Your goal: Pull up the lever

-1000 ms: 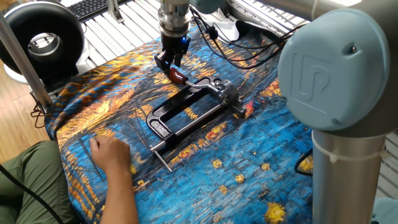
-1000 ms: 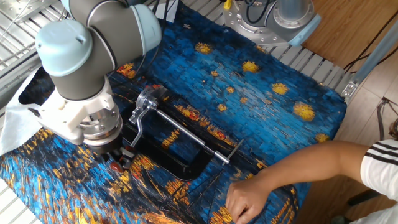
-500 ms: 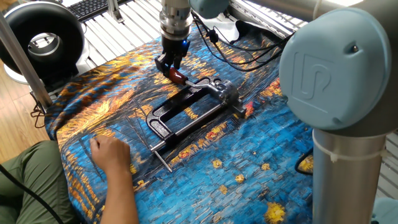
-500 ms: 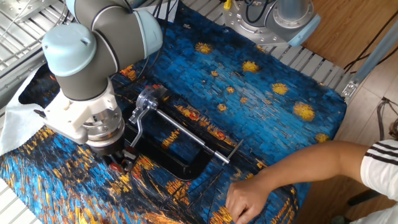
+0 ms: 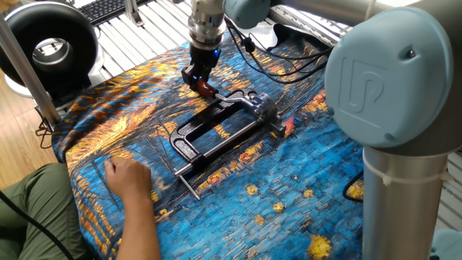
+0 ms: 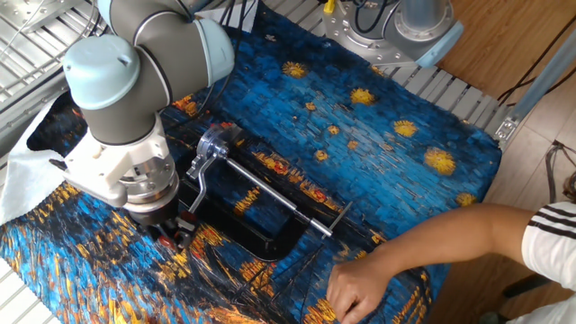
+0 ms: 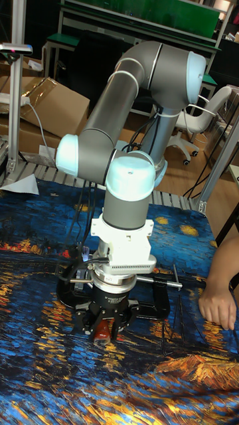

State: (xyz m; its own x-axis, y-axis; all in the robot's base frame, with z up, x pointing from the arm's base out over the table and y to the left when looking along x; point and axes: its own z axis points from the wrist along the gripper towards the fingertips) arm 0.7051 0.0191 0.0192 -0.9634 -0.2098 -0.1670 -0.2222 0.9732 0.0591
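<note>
The lever (image 5: 225, 94) is a short silver arm lying low along the black clamp frame (image 5: 216, 128). Its dark red knob (image 5: 207, 89) points to the far left. My gripper (image 5: 198, 78) comes straight down on that knob with its fingers close together on either side, shut on it. In the other fixed view the knob (image 6: 167, 241) peeks out under the gripper (image 6: 173, 234), and the silver arm (image 6: 200, 184) runs up to the clamp head. The tall fixed view shows the knob (image 7: 101, 331) held between the black fingers (image 7: 83, 321).
A person's hand (image 5: 130, 177) rests on the patterned blue and orange cloth (image 5: 289, 180) near the clamp's thin steel rod (image 5: 189, 186). The same hand (image 6: 360, 288) reaches in from the front left. A black round device (image 5: 50, 43) stands at the back left.
The wrist and gripper have shifted slightly down toward the knob. The lever, the clamp and the person's hand stay as they were.
</note>
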